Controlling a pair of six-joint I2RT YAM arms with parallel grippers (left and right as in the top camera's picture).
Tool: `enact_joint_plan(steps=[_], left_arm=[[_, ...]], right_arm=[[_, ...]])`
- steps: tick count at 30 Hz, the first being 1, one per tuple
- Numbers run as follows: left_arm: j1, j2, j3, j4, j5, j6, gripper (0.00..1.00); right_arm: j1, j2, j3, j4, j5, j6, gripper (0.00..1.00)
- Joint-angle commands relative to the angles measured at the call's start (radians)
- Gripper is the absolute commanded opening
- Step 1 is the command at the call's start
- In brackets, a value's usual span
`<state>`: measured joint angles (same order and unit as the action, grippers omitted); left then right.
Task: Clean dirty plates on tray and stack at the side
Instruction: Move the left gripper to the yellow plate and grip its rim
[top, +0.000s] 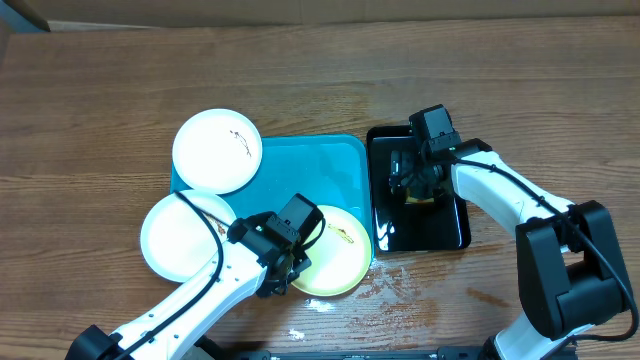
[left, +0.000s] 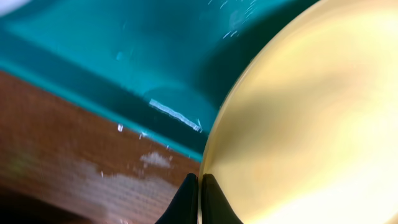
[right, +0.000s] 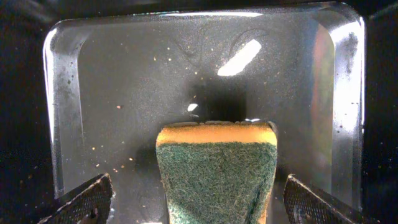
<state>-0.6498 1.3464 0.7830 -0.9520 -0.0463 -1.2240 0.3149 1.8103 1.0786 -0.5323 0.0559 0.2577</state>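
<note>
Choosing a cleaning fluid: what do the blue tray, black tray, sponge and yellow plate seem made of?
Blue tray: probably plastic, smooth, slightly glossy, with rounded moulded corners.
Black tray: glossy, mirrors the light; plastic or coated metal.
Sponge: yellow foam with a rough green fibrous scouring face.
Yellow plate: smooth with a soft sheen; plastic or ceramic, unclear.

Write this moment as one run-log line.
left gripper: shut on yellow plate rim | right gripper: open astride sponge | sponge: in black tray
</note>
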Motion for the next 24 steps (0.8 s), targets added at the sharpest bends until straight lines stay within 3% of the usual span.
enact_joint_plan(steps=[1, 7, 11, 15, 16, 18, 21, 24], left_arm=[[0.02, -0.007, 0.035, 0.027, -0.153, 0.238, 0.04], [0.135, -0.007, 0.035, 0.09, -0.348, 0.39, 0.05], [0.193, -0.003, 0.035, 0.256, -0.353, 0.512, 0.09], [0.199, 0.025, 0.035, 0.333, -0.352, 0.529, 0.11], [0.199, 0.039, 0.035, 0.329, -0.352, 0.531, 0.14], [0.199, 0.046, 0.035, 0.318, -0.323, 0.553, 0.38], [0.2, 0.046, 0.035, 0.298, -0.248, 0.593, 0.54], [0.207, 0.051, 0.035, 0.287, -0.241, 0.649, 0.6]], right_arm=[[-0.002, 0.002, -0.006, 0.004, 0.002, 0.0, 0.89], [-0.002, 0.002, -0.006, 0.005, 0.002, 0.0, 0.89], [-0.002, 0.002, -0.006, 0.005, 0.002, 0.0, 0.89], [-0.002, 0.002, -0.006, 0.004, 0.002, 0.0, 0.89], [-0.002, 0.002, -0.006, 0.004, 0.003, 0.0, 0.89], [-0.002, 0.002, -0.006, 0.005, 0.002, 0.0, 0.89], [-0.002, 0.002, -0.006, 0.005, 0.003, 0.0, 0.89], [-0.002, 0.002, -0.006, 0.005, 0.002, 0.0, 0.89]])
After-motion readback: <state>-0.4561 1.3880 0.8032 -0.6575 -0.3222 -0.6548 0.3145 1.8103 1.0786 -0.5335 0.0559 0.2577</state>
